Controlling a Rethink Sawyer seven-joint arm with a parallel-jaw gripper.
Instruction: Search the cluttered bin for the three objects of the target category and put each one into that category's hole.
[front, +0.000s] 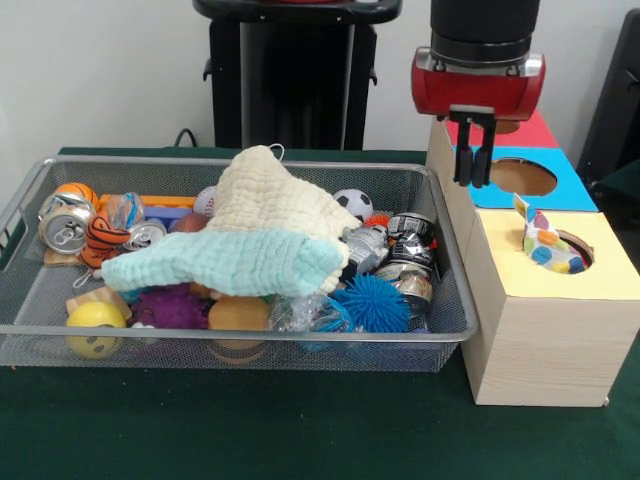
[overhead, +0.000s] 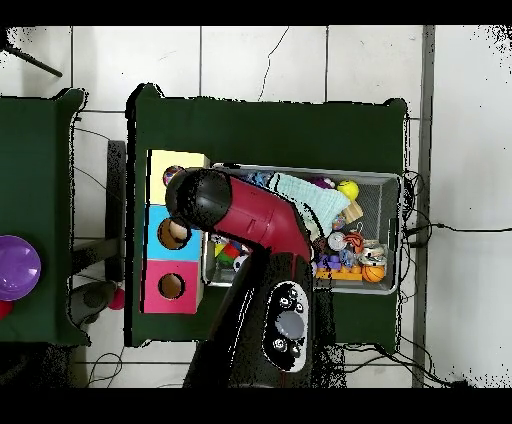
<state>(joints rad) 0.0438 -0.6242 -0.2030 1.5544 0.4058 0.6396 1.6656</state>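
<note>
My gripper (front: 472, 165) hangs closed and empty above the blue-topped box (front: 530, 180). In front of it, a white scrap with coloured polka dots (front: 543, 240) lies crumpled at the rim of the round hole (front: 575, 250) in the yellow-topped box (front: 610, 270), partly sticking up. The wire mesh bin (front: 240, 342) stands to the left of the boxes, full of clutter. I see no other patterned scrap in it. In the overhead view my arm (overhead: 250, 215) covers the gripper and part of the bin (overhead: 396, 180).
A cream waffle cloth (front: 270, 200) and a mint-green cloth (front: 230, 265) cover the bin's middle. Around them lie cans (front: 68, 230), a blue spiky ball (front: 372, 302), a yellow ball (front: 95, 328) and a soccer ball (front: 352, 203). The red-topped box (front: 535, 132) stands behind the blue one.
</note>
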